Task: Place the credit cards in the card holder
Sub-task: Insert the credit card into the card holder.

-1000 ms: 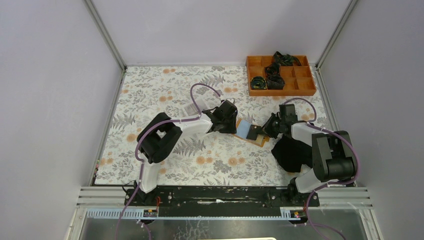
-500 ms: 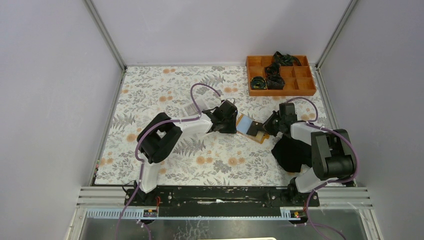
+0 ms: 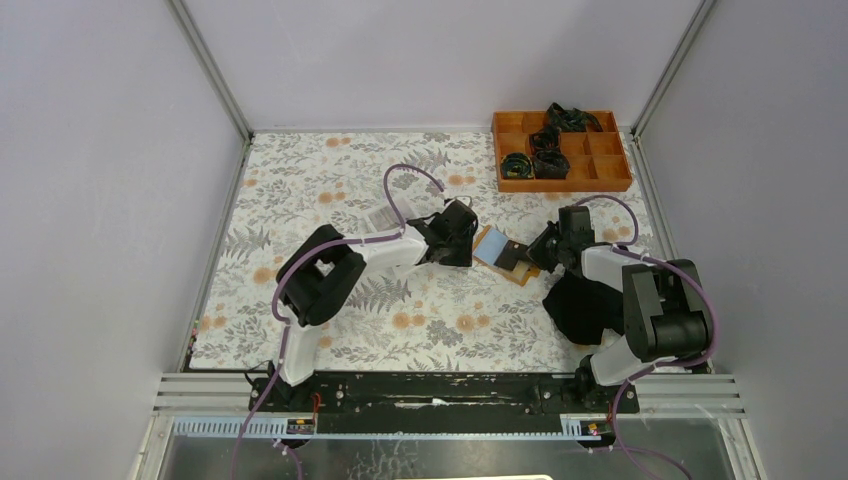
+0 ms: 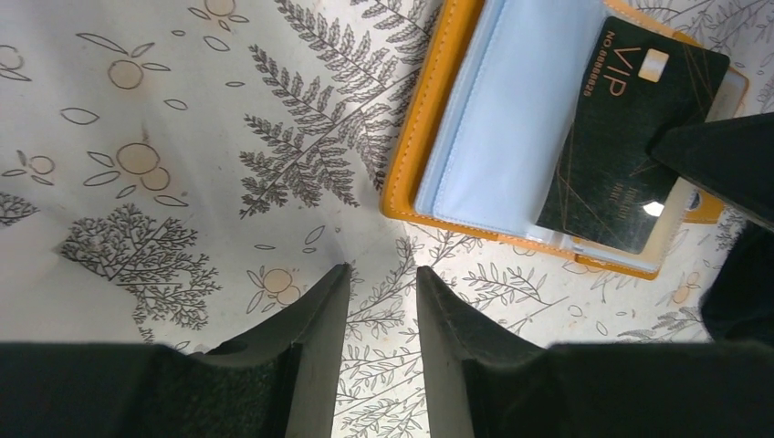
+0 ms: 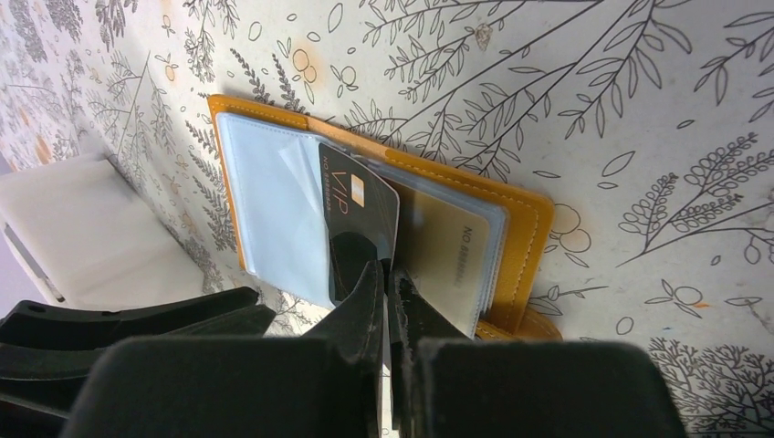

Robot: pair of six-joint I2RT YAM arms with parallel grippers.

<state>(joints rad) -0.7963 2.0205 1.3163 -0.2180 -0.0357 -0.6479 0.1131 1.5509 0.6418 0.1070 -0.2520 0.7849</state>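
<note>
The card holder [image 3: 490, 250] lies open on the floral cloth, orange-tan with a pale blue lining [image 4: 511, 119]. A black credit card [image 4: 630, 128] marked VIP rests slanted across its middle, its lower end under a clear sleeve. My right gripper [image 5: 388, 266] is shut on that card's [image 5: 351, 205] near edge, reaching in from the right [image 3: 535, 258]. A gold card [image 5: 447, 255] sits in the holder's right-hand pocket. My left gripper [image 4: 383, 274] stands open with nothing between its fingers, just left of the holder's [image 4: 415, 155] orange rim and not touching it [image 3: 473, 250].
A black cloth [image 3: 580, 305] lies under the right arm. The orange compartment tray [image 3: 610, 170] with dark items stands at the back right. A white box [image 5: 82, 228] sits behind the left arm [image 3: 382, 215]. Walls enclose three sides.
The card holder and the right gripper with the black card have shifted slightly toward the back. The left gripper has barely moved and stays open.
</note>
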